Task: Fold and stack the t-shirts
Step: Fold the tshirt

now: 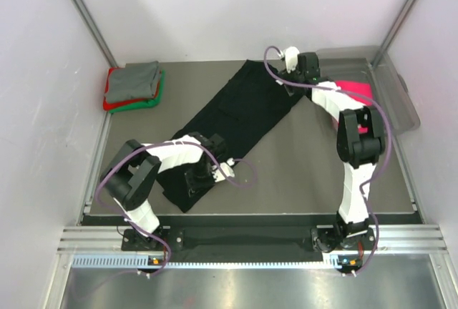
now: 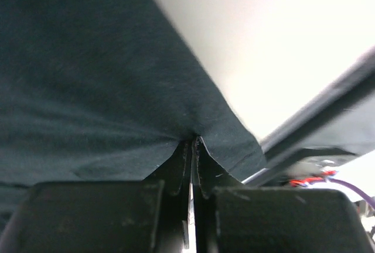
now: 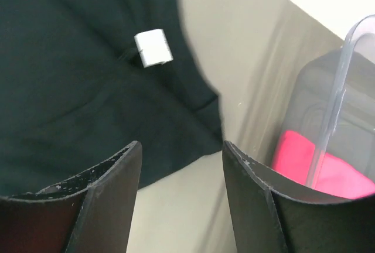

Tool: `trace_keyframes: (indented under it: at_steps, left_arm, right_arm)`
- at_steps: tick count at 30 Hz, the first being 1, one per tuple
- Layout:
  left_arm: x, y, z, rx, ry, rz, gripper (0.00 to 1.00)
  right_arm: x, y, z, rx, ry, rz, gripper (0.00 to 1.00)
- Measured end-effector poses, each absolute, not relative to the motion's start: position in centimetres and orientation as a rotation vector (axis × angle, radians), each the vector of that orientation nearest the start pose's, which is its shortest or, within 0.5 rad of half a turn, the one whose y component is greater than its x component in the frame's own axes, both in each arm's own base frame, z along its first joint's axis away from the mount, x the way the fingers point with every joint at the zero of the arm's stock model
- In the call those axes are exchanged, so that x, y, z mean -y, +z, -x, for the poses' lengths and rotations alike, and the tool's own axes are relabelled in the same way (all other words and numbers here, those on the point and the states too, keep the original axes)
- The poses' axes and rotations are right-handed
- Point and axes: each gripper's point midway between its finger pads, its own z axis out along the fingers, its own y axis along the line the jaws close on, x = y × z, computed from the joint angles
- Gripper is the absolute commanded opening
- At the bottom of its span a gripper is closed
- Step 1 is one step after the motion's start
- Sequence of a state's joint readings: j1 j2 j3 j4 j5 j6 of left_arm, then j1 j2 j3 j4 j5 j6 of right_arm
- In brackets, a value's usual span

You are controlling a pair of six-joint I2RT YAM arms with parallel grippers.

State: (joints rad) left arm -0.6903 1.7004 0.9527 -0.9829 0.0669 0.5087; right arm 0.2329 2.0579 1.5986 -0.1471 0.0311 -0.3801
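Folding step. The left gripper is clamping the near edge of the black t-shirt, which is lying diagonally across the table. The right gripper is hovering, spread and empty, over the far collar end beside the white neck label; a grasp there seems the next need. Beyond, a folded stack is sitting far left; the clear bin, holding a pink t-shirt, is crowding that gripper.
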Motion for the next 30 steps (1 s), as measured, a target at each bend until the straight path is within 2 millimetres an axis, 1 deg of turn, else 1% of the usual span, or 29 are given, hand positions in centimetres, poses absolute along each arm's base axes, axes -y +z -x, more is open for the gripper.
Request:
trace_keyframes:
  at_steps: [3,5,6,10,14,17,18,20,22,23,25,26,29,30]
  left_arm:
    - [13.4,1.1,-14.0,-2.709,-0.207,-1.949,0.0]
    - [14.3,1.2,-13.0,-2.695,-0.276,-1.994,0.0]
    - [14.9,1.2,-12.3,-2.688,-0.325,-2.023,0.0]
    - [16.9,1.2,-10.7,-2.668,-0.449,-2.114,0.0]
    - [19.0,1.2,-9.9,-2.636,-0.519,-2.202,0.0]
    - [20.0,1.3,-9.5,-2.612,-0.549,-2.241,0.0]
    - [20.3,1.3,-9.4,-2.602,-0.558,-2.248,0.0]
    - [20.7,1.3,-9.3,-2.588,-0.576,-2.257,0.0]
    - [21.0,1.4,-9.2,-2.579,-0.592,-2.257,0.0]
    - [21.2,1.5,-9.3,-2.575,-0.599,-2.254,0.0]
    - [21.5,1.6,-9.4,-2.566,-0.607,-2.25,0.0]
    - [21.7,1.7,-9.5,-2.56,-0.609,-2.248,0.0]
    - [22.4,2.0,-9.9,-2.537,-0.622,-2.238,0.0]
    - [22.7,2.1,-10.1,-2.528,-0.625,-2.235,0.0]
  right_arm:
    - [-10.7,11.3,-58.7,-2.108,-0.118,0.61,0.58]
    - [-10.7,11.2,-59.8,-2.115,-0.117,0.595,0.58]
    - [-10.6,10.8,-60.1,-2.127,-0.115,0.589,0.59]
    - [-10.6,9.1,-60.2,-2.18,-0.106,0.587,0.59]
    - [-10.7,6.6,-60.3,-2.243,-0.099,0.593,0.58]
    - [-10.6,4.5,-59.9,-2.291,-0.094,0.598,0.59]
    - [-10.6,4.2,-59.9,-2.296,-0.09,0.593,0.59]
    - [-10.5,4.8,-60.2,-2.294,-0.095,0.588,0.59]
    - [-10.5,5.1,-60.9,-2.282,-0.099,0.582,0.47]
    - [-10.5,5.2,-61.2,-2.279,-0.1,0.582,0.36]
    - [-10.5,4.7,-61.6,-2.291,-0.096,0.581,0.28]
    - [-10.6,4.2,-61.7,-2.303,-0.094,0.582,0.21]
    - [-10.9,3.8,-62.2,-2.314,-0.074,0.577,0.15]
    - [-11.0,3.7,-62.3,-2.317,-0.065,0.574,0.12]
